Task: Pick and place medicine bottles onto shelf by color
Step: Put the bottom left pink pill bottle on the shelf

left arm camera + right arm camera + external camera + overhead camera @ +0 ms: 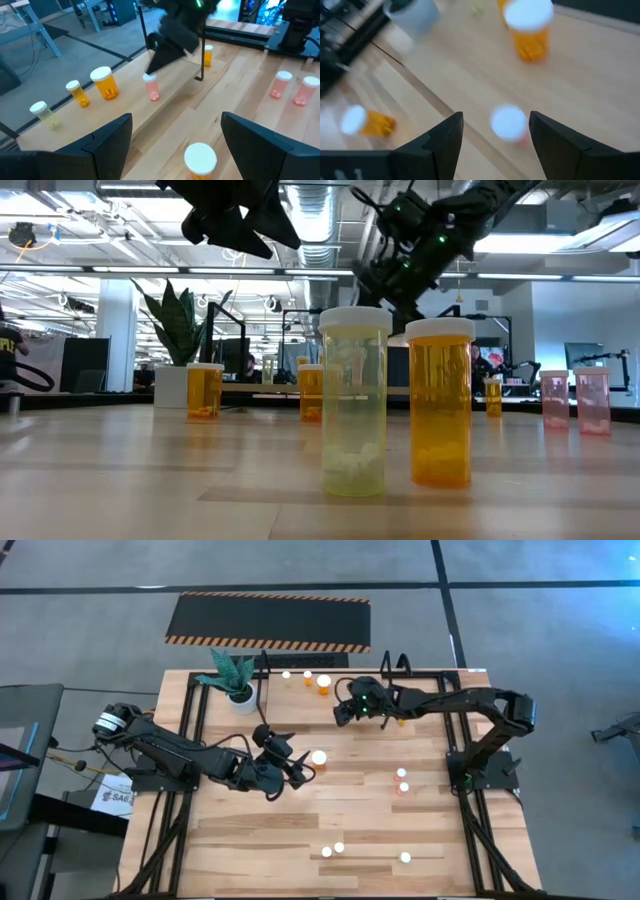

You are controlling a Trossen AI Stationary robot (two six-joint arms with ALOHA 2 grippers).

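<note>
Quickly: light wooden plank counter [300, 840] w/ black metal frame, two dark arms over it. Left claw [300, 772] is mid-counter, fingers spread wide, holding nothing, a white-capped orange medicine bottle [319, 757] just beside its tips; left wrist view shows that same bottle [200, 159] between the open fingers [107, 140], not gripped. Right claw [345, 710] hangs at the front edge of the light wooden shelf board w/ thin black hoop uprights [430, 680], fingers also wide apart, empty; right wrist view has a white-capped pinkish bottle [509, 122] standing below, between its dark fingers [445, 137], apart from them. On the shelf at the counter's far side: small pale yellow bottle [286, 674], small orange one [308, 675], bigger orange bottle [323, 683], spaced in a row; left wrist view also shows a pink bottle [151, 86] further along that board. Green spiky plant in white pot [238, 680] sits at the shelf's left end. Two pink-red bottles [402, 780] stand close together right of centre near the right arm base. Three more white caps near the counter's front edge: a pair [332, 850] touching or nearly, and a single [405, 858] well apart to the right. Low view: tall pale yellow bottle [354, 402] and orange bottle [440, 402] upright side by side up close. Black mat w/ orange hazard stripes [268, 620] on the floor beyond the counter.
</note>
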